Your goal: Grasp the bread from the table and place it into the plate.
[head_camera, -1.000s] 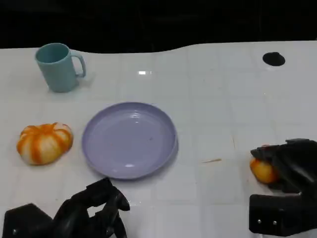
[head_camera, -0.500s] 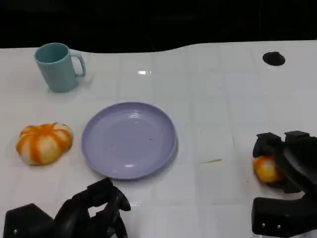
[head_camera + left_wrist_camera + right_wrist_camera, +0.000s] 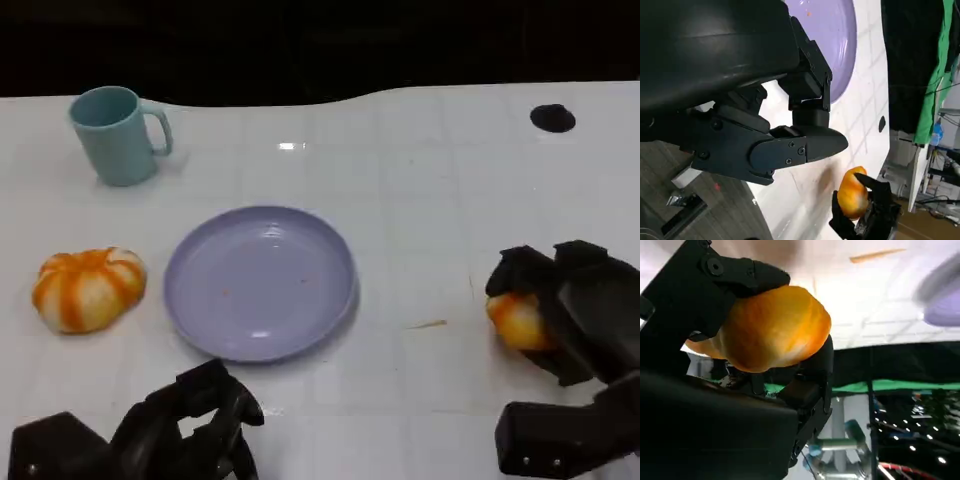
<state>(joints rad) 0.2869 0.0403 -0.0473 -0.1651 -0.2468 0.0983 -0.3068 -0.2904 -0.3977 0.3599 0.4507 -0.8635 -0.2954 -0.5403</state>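
Bread: gripped in my right hand, fingers wrapped round it, right of the plate. Left hand: fingers curled, holding nothing, over the counter.

This looks like a robotics lab or test room rather than a home. A white table stands before black curtains. The left wrist view shows a green drape, loose cables and a cardboard box beside the table; the right wrist view shows, blurrily, green cloth and ceiling lights.
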